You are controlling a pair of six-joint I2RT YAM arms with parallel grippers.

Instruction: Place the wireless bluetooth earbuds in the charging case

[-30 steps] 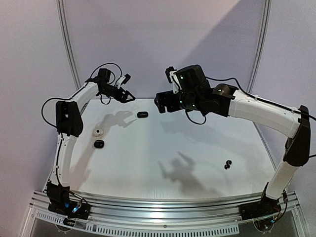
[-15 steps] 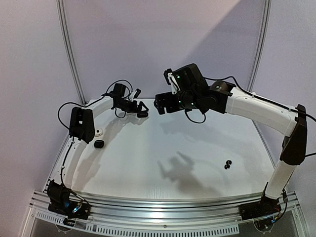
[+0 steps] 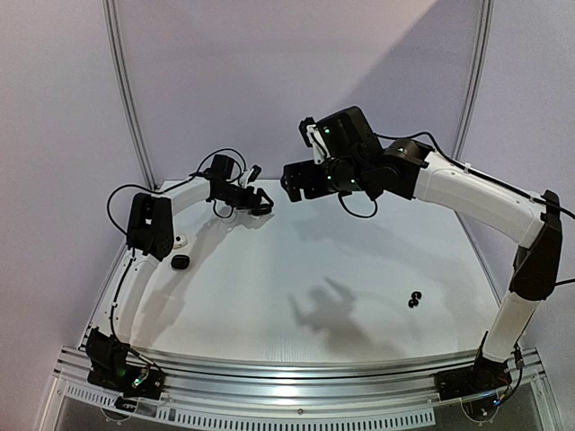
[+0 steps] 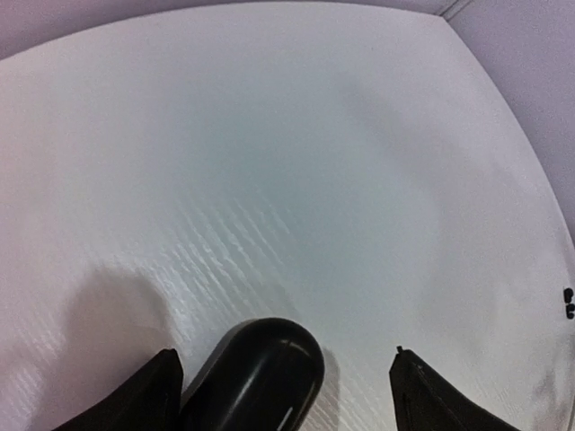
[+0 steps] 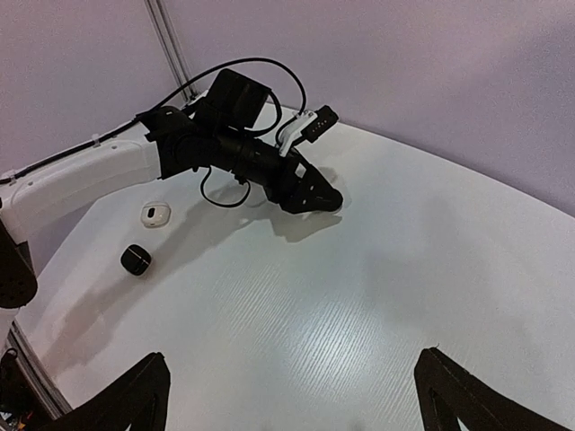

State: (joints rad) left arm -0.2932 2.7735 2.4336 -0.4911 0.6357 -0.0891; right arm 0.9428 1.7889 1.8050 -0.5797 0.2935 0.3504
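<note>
At the far left of the table [image 3: 359, 265], a small white oval object [image 3: 181, 241] and a small black oval object [image 3: 180, 261] are seen lying where they lay a second ago. Over that second the left arm has been swung inward from above them and lowered. The left gripper [image 3: 260, 206] is now set down around the black charging case [image 4: 256, 373] at the back of the table. Its jaws are seen standing wide, with the case close against one finger and clear of the other, so no grip is judged to have been made yet. A pick-up of the case appears to be the step in hand. The right gripper [image 3: 295, 186] has scarcely been moved and is held in the air, spread wide and empty. The black earbuds [image 3: 414, 300] lie close together at the near right, not yet in any case.

In the top view the case is partly hidden under the left gripper. Only in the left wrist view is it shown between the fingers, with the earbuds as specks at the right edge. In the right wrist view the two left-hand objects are shown more plainly as rounded pebbles.
</note>
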